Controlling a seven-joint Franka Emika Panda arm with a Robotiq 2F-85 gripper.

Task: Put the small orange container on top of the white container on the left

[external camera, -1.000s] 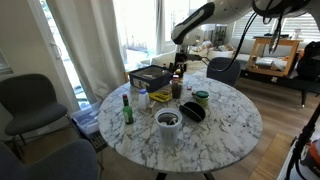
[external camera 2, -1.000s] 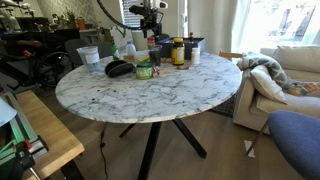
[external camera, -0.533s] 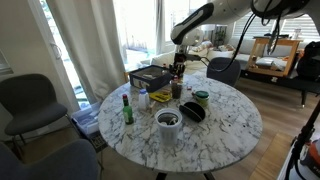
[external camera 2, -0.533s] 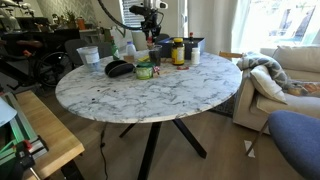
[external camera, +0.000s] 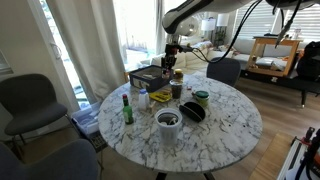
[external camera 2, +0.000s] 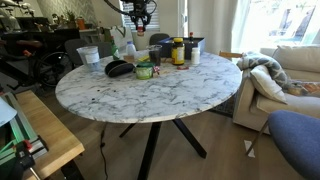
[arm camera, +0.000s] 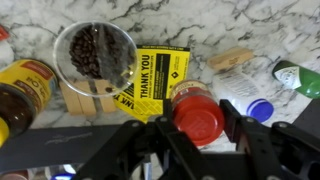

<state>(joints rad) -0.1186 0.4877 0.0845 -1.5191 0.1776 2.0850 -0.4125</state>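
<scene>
The small orange container (arm camera: 197,118), a little jar with a red-orange lid, sits between the two fingers of my gripper (arm camera: 197,116) in the wrist view. The gripper is shut on it and holds it above the marble table. In both exterior views the gripper (external camera: 170,60) (external camera 2: 140,17) hangs high over the far part of the table, and the jar is small but can be made out there. The white container (external camera: 168,124) (external camera 2: 89,58) is a cup with dark contents near the table's edge. In the wrist view another, clear cup (arm camera: 97,52) lies below me, off to the upper left.
A yellow card (arm camera: 155,72), a blue-capped bottle (arm camera: 258,108) and a green bottle (external camera: 127,108) lie under the gripper. Jars (external camera: 178,88), a black box (external camera: 148,77), a dark bowl (external camera: 193,111) and a green-lidded tin (external camera: 202,98) crowd the table. Chairs stand around it.
The jaws closed on the orange container among the jars, and the arm lifted it well above the table and carried it sideways.
</scene>
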